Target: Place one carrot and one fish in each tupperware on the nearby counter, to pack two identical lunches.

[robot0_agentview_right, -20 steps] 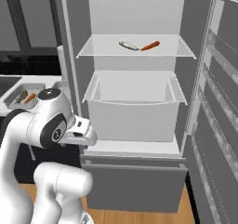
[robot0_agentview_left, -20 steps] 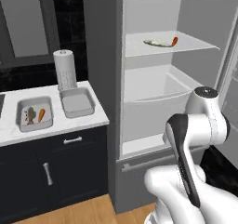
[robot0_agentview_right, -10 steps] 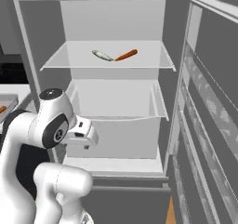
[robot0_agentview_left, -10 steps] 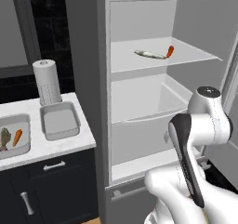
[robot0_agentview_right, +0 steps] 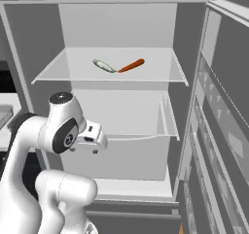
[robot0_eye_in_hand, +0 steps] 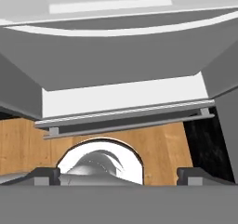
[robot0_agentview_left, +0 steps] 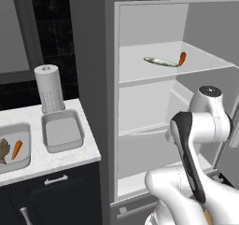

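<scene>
On the upper shelf of the open fridge lie a silvery fish [robot0_agentview_left: 161, 61] [robot0_agentview_right: 104, 65] and an orange carrot [robot0_agentview_left: 182, 58] [robot0_agentview_right: 131, 65], end to end. On the white counter [robot0_agentview_left: 70, 156] to the left stand two grey tupperware. The nearer tupperware [robot0_agentview_left: 62, 130] is empty. The far-left tupperware [robot0_agentview_left: 23, 161] holds a carrot [robot0_agentview_left: 17, 149] and a fish [robot0_agentview_left: 3, 149]. My gripper [robot0_eye_in_hand: 119, 175] hangs folded low in front of the fridge, open and empty, its fingertips [robot0_eye_in_hand: 44, 174] wide apart, facing the fridge's bottom edge and the wooden floor.
A paper towel roll [robot0_agentview_left: 49, 88] stands behind the empty container. Below the shelf sits a large clear fridge drawer [robot0_agentview_right: 121, 116]. The open fridge door [robot0_agentview_right: 223, 131] with its racks runs along the right side. Dark cabinets [robot0_agentview_left: 51, 191] sit under the counter.
The whole picture has shifted: the base has driven toward the fridge, so the fridge looks larger and the counter has slid left. The arm keeps its folded pose, gripper still open.
</scene>
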